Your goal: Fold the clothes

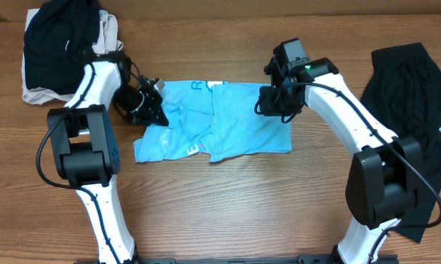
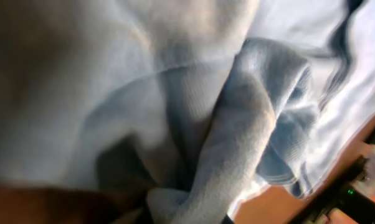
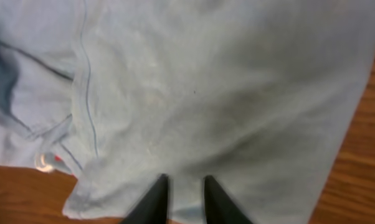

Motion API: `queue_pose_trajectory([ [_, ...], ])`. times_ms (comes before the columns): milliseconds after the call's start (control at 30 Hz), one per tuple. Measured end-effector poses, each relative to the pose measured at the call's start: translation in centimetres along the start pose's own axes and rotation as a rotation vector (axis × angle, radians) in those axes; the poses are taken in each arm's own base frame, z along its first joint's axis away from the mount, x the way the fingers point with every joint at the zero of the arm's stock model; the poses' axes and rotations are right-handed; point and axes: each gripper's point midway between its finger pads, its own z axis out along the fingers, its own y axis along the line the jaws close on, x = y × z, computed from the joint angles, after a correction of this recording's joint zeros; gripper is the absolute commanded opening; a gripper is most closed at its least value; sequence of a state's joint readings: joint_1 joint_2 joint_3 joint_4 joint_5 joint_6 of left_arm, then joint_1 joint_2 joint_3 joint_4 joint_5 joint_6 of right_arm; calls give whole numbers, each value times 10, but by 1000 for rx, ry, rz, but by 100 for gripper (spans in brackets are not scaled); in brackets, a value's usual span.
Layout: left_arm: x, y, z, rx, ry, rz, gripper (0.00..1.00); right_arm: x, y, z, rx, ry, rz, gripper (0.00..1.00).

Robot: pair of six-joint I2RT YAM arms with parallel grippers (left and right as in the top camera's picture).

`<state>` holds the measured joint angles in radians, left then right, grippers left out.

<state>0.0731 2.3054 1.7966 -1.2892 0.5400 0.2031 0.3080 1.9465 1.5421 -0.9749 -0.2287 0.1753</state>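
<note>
The light blue T-shirt (image 1: pixel 220 125) lies crumpled in the middle of the table, lettering showing along its top and bottom edges. My left gripper (image 1: pixel 156 110) is at the shirt's left edge. Bunched blue cloth (image 2: pixel 237 124) fills the left wrist view and runs down into the jaws, which are shut on it. My right gripper (image 1: pixel 272 108) sits at the shirt's upper right edge. In the right wrist view its two dark fingers (image 3: pixel 156 199) stand close together, closing but not yet gripping the shirt (image 3: pixel 206 81).
A heap of black garments (image 1: pixel 56 44) with a beige one (image 1: pixel 109 31) lies at the back left corner. Another black garment (image 1: pixel 411 103) is spread along the right side. Bare wooden table (image 1: pixel 228 213) stretches in front of the shirt.
</note>
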Motion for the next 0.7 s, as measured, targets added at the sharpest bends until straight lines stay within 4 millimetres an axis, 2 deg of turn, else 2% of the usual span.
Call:
queue_pose_trajectory([
  [167, -9, -17, -30, -8, -22, 13, 4, 2, -4, 13, -3, -11, 5, 4],
  [300, -10, -27, -45, -41, -21, 25, 4, 1, -6, 24, -10, -39, -3, 4],
  [500, -12, -43, -54, -97, -17, 67, 4, 9, -14, 45, -8, -29, 0, 4],
  [667, -10, -58, -55, -149, 4, 112, 4, 16, -25, 74, 1, 21, 30, 4],
  [700, -8, -62, -54, -160, 11, 120, 4, 14, -26, 74, -7, 19, 41, 4],
])
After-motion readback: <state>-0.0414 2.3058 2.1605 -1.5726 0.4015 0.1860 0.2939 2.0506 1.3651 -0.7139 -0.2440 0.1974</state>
